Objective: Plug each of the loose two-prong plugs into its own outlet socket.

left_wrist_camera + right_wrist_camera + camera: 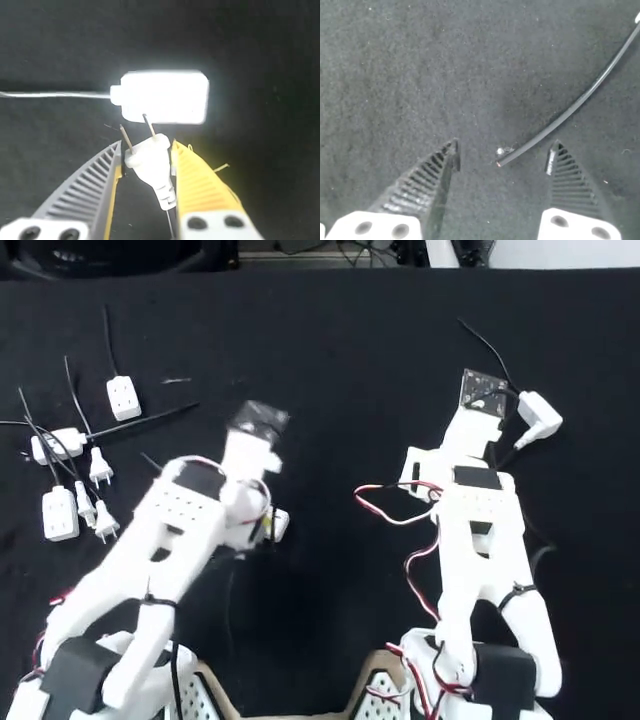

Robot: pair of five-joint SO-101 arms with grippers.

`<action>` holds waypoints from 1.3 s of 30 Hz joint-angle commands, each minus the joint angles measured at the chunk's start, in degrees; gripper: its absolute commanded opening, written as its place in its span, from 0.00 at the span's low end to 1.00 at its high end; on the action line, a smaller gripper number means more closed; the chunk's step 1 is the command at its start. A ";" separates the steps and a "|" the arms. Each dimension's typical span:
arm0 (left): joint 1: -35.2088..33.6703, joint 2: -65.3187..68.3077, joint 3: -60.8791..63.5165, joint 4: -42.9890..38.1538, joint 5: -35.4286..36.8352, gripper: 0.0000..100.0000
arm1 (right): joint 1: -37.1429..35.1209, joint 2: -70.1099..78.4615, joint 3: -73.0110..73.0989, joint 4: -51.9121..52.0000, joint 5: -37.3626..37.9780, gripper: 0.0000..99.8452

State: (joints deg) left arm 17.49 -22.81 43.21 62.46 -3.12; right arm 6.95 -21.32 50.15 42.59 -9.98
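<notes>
While the left jaws clamp one plug (150, 160), its prongs at the edge of an outlet socket (165, 97) and apparently not seated, the right jaws gape empty above a black cable (570, 110) on the table (395, 60); other plugs (100, 468) lie loose, so most work seemingly remains.

A black cloth (340, 350) lies spread across the whole work surface, its nap showing close up as a fuzzy dark grey weave. Past its far edge sit a tangle of dark cables (365, 250), a white panel (560, 252) and a dark bulky shape (110, 252).
</notes>
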 commanded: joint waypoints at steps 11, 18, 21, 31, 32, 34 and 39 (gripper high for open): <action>-13.49 -2.55 4.62 -2.73 -0.44 0.22 | -10.73 -3.30 -3.91 3.08 7.56 0.26; -24.57 -2.55 6.73 -0.79 -4.31 0.22 | -28.40 -3.30 -4.88 10.73 23.21 0.26; -34.51 -2.55 6.55 -1.14 -7.21 0.22 | -37.45 -3.30 -4.88 12.31 23.03 0.26; -65.01 -2.55 6.55 -4.40 -16.97 0.22 | -57.41 -2.77 -4.00 5.19 12.84 0.27; -67.12 -2.37 6.81 -5.19 -17.14 0.22 | -58.46 -2.77 -4.00 3.87 10.02 0.27; -70.64 -2.46 8.13 -6.33 -17.41 0.22 | -60.31 -2.68 -3.47 0.70 3.87 0.27; -74.95 -2.46 10.42 -6.95 -17.14 0.22 | -64.18 -0.04 0.40 -9.67 -3.69 0.27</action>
State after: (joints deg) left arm -54.51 -23.69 53.41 56.22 -19.91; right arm -55.03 -22.29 50.42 39.16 -10.86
